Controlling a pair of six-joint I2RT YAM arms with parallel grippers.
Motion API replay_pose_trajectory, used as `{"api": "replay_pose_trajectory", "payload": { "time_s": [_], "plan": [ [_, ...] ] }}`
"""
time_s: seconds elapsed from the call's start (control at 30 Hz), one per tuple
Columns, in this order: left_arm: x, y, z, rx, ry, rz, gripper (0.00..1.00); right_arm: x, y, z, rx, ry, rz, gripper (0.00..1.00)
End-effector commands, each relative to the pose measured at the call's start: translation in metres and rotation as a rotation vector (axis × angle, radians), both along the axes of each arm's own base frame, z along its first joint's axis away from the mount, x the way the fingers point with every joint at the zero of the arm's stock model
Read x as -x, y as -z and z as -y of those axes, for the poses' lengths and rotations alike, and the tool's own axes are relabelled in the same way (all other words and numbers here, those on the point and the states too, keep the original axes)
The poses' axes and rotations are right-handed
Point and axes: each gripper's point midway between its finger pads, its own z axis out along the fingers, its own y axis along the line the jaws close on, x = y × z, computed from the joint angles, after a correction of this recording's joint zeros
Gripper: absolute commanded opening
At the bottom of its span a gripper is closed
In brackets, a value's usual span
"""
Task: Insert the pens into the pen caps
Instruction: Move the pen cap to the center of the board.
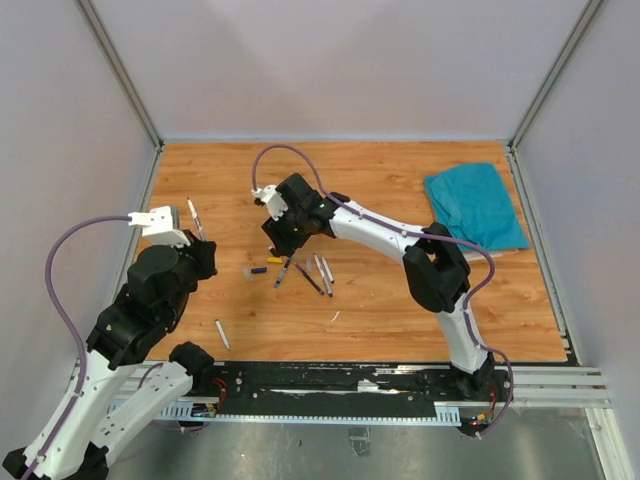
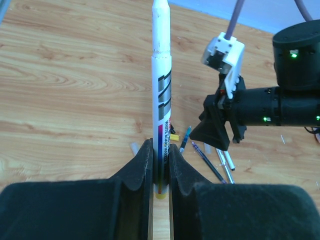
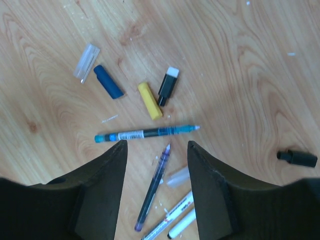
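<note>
My left gripper (image 2: 160, 150) is shut on a white marker pen (image 2: 161, 95) with a yellow end, and the pen points away from the wrist. In the top view this gripper (image 1: 190, 216) is held up at the table's left side. My right gripper (image 3: 156, 147) stands open above a cluster of pens, with nothing between its fingers. Below it lie a teal pen (image 3: 145, 133), a purple pen (image 3: 154, 185) and two white pens (image 3: 172, 216). Pen caps lie nearby: yellow (image 3: 150, 100), blue (image 3: 108, 81), black with a white end (image 3: 168, 86), clear (image 3: 86, 62), and black (image 3: 297, 158) off to the right.
A teal cloth (image 1: 475, 205) lies at the back right of the wooden table (image 1: 400, 320). One lone pen (image 1: 222, 334) rests near the front left. Another clear cap (image 3: 178, 176) lies beside the purple pen. Grey walls close in the table.
</note>
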Motion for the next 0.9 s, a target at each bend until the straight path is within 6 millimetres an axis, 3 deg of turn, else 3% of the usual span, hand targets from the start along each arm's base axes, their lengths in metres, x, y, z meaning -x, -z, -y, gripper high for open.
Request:
{"api": "replay_pose_trajectory", "payload": {
  "time_s": [0.0, 0.23, 0.43, 0.87],
  "plan": [
    [-0.005, 0.000, -0.003, 0.003, -0.026, 0.016, 0.01, 0.006, 0.008, -0.017, 0.045, -0.090, 0.012, 0.52],
    [-0.006, 0.002, -0.004, -0.005, -0.035, 0.009, 0.01, 0.000, 0.029, -0.035, 0.077, -0.111, -0.001, 0.50],
    [-0.006, 0.001, -0.004, -0.003, -0.036, 0.013, 0.00, 0.001, 0.044, -0.037, 0.113, -0.123, -0.011, 0.49],
    [-0.009, 0.006, -0.001, -0.012, -0.030, -0.004, 0.00, 0.023, 0.063, -0.045, 0.124, -0.183, -0.069, 0.49]
  ]
}}
